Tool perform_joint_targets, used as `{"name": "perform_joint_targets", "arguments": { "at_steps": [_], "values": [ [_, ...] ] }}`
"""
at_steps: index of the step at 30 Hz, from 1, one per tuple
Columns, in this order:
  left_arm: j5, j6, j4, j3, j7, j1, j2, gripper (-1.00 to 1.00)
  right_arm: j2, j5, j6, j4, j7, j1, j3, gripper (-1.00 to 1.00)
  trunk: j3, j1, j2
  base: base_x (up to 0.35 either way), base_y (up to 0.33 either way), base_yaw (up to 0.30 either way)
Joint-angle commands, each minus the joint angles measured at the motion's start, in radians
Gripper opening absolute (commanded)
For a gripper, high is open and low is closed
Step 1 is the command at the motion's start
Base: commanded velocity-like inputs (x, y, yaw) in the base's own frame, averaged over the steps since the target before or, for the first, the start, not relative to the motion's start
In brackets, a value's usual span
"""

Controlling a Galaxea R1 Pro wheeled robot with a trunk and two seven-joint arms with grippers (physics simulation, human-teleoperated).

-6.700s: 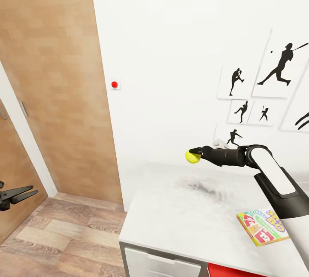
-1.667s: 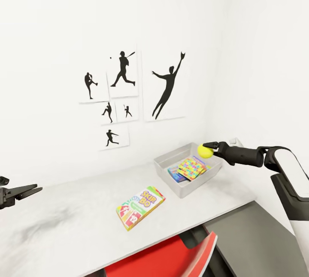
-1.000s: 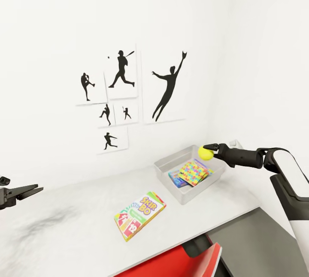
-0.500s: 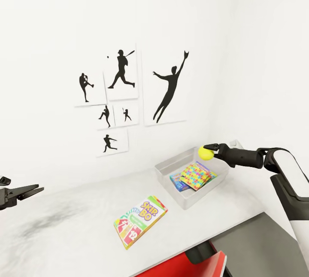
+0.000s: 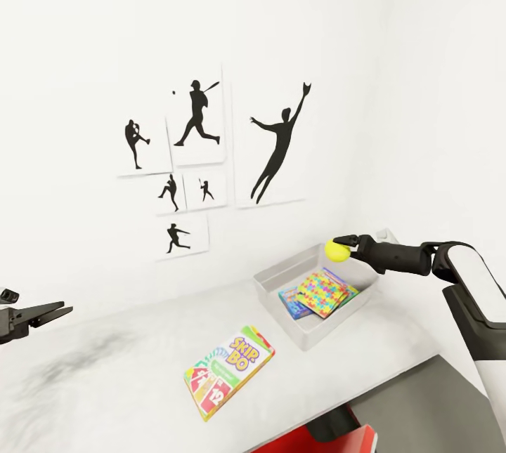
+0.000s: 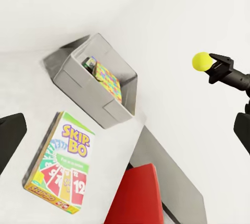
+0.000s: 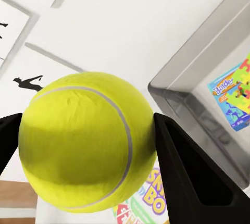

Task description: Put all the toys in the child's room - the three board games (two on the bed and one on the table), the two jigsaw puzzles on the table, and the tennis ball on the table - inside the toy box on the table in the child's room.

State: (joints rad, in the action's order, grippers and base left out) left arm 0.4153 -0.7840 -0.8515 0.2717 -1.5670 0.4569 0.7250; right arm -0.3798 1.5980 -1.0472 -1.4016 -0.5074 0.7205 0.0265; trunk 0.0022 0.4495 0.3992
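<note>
white wall with black sports pictures [image 5: 204,158] behind the table [image 5: 126,383]. the toy box [image 5: 281,284] sits at its far right corner, a blue game half hidden under the bright puzzle [image 5: 325,291]. right gripper [image 5: 340,248] clamps the tennis ball [image 5: 334,251] above the box's back wall, as before. skip-bo [image 5: 229,372] lies near the front edge. left gripper [image 5: 60,311] cut off, fingers wide open.
</note>
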Motion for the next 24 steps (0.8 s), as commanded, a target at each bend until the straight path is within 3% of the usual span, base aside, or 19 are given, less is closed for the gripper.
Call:
{"name": "perform_joint_targets", "arguments": {
  "at_steps": [1, 19, 24],
  "values": [
    [0.0, -0.011, 0.0, 0.0, -0.004, 0.0, 0.0, 1.0, -0.001, 0.013, 0.0, 0.0, -0.013, 0.001, 0.001, -1.0, 0.0, 0.0, 0.001, 0.026, 0.0, 0.0],
    [-0.001, -0.011, 0.0, 0.0, -0.004, 0.0, -0.002, 1.0, 0.006, 0.011, 0.0, 0.001, -0.026, 0.001, 0.016, -1.0, -0.007, 0.0, 0.001, 0.004, 0.0, 0.0],
    [-0.001, -0.011, 0.0, 0.0, -0.004, 0.0, -0.002, 1.0, 0.012, -0.002, 0.0, 0.044, -0.12, 0.002, 0.053, -1.0, -0.014, 0.0, 0.001, 0.0, 0.0, 0.0]
  ]
}}
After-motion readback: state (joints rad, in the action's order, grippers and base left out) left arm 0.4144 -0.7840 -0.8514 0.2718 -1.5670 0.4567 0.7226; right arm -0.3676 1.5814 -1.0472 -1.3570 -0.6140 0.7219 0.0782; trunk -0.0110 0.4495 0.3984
